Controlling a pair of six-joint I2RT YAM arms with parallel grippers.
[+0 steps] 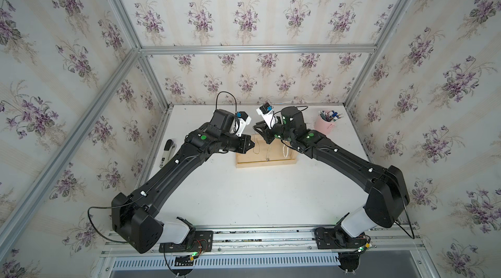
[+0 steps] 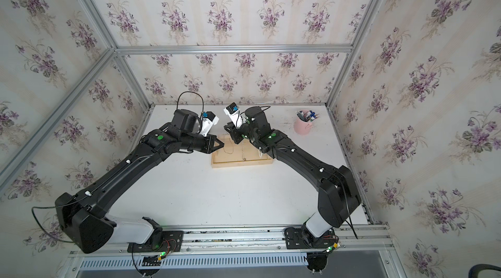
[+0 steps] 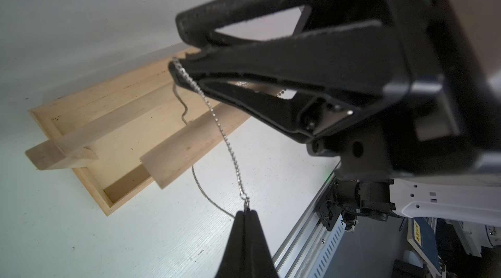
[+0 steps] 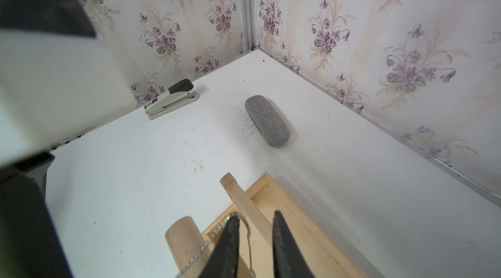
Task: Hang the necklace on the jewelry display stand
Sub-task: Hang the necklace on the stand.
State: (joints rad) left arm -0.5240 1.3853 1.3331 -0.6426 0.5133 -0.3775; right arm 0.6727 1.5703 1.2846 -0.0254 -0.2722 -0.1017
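Note:
The necklace [image 3: 217, 124] is a thin silver chain. My left gripper [image 3: 246, 210] is shut on one end of it, above the left part of the jewelry display stand [image 1: 265, 162]. From there the chain runs up and drapes over one fingertip [image 4: 233, 219] of my right gripper [image 4: 254, 217]. That gripper is open and hovers over the stand's thin top rail [image 4: 244, 200], near its left upright [image 4: 184, 238]. The rest of the chain hangs slack toward the stand's tray [image 3: 81, 116]. In both top views the two grippers, left [image 1: 253, 145] and right [image 1: 255, 127], meet at the stand's left end.
Two other necklaces, one pearl [image 1: 284, 152], hang on the stand further right. A stapler [image 1: 166, 152] lies at the table's left edge. A pink cup of pens [image 1: 325, 124] stands at the back right. A grey case [image 4: 267, 120] lies beyond the stand's left end, toward the back left corner.

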